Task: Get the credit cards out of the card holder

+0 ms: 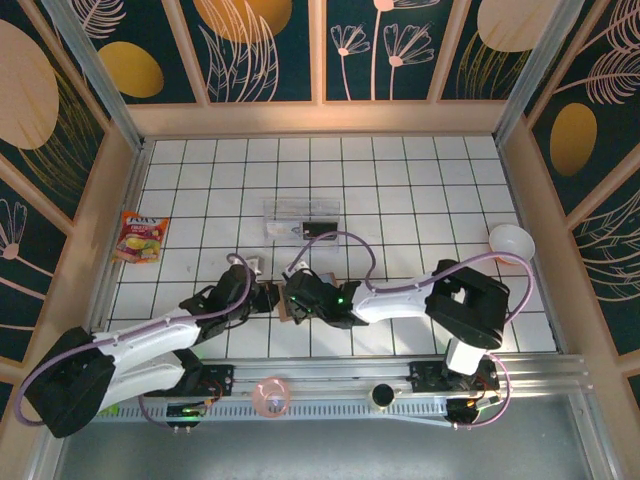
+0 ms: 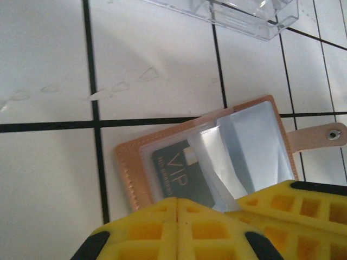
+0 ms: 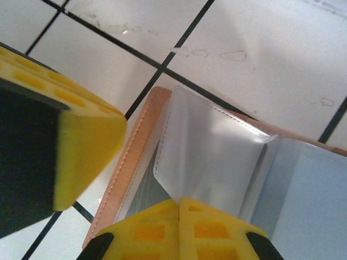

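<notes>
We are at the exposing step: the card holder lies open at 6 o'clock from the clear tray. The left gripper is closed at its edge, and the right gripper pinches a clear sleeve. Next we must grasp the black card, at the sleeve's 9 o'clock.

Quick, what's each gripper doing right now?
Left gripper: shut, over the card holder's edge.
Right gripper: shut on its clear sleeve.

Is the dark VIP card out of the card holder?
No, the VIP card lies tucked inside a pocket of the open card holder.
</notes>
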Controlling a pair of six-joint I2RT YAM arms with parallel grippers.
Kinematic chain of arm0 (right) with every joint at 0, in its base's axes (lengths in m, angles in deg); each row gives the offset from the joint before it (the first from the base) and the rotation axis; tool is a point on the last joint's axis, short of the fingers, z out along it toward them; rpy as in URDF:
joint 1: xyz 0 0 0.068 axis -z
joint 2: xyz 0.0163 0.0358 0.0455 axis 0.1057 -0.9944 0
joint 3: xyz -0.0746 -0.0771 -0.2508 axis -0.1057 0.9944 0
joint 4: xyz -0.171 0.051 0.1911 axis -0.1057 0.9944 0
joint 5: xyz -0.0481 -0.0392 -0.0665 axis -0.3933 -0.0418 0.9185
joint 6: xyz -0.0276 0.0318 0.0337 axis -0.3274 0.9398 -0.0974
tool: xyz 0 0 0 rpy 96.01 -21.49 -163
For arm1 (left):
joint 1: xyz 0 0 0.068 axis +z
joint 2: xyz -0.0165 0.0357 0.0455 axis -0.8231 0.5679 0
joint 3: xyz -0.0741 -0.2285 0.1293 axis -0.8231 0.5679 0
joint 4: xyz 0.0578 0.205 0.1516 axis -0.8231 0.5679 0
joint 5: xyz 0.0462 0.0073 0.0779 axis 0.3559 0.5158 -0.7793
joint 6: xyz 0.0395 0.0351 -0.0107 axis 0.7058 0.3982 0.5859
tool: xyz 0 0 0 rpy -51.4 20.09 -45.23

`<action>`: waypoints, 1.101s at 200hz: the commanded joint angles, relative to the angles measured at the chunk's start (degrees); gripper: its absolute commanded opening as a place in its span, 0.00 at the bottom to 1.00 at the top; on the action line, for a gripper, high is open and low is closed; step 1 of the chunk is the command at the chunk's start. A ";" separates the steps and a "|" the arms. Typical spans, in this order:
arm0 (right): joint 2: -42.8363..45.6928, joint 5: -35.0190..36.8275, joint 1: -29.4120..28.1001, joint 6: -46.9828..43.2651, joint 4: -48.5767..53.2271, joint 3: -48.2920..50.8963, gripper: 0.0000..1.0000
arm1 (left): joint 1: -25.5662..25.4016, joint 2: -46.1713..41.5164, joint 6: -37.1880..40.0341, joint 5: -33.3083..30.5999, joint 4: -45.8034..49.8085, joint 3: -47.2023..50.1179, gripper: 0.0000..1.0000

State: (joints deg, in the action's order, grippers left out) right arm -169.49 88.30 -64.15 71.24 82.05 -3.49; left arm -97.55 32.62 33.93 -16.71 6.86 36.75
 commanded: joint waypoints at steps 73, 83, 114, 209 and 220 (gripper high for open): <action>11.49 8.07 0.18 4.05 -4.12 6.62 0.35 | -0.72 13.92 1.29 7.40 -10.19 -6.87 0.08; 13.96 10.24 0.34 5.06 -3.08 7.85 0.36 | -1.53 14.81 1.20 7.86 -10.21 -7.61 0.08; 20.69 14.08 1.68 7.87 0.15 11.63 0.35 | -6.31 20.79 1.11 8.65 -10.25 -10.91 0.10; 23.34 7.36 4.01 11.19 1.72 15.05 0.19 | -8.70 22.30 1.80 6.43 -6.55 -14.54 0.15; 22.18 2.89 5.21 9.88 0.17 14.79 0.16 | -8.04 18.47 0.68 4.92 -6.31 -12.47 0.16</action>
State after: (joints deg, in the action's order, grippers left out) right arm -145.49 97.54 -60.83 81.80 83.89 11.17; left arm -106.31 58.43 35.72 -7.85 -0.98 20.99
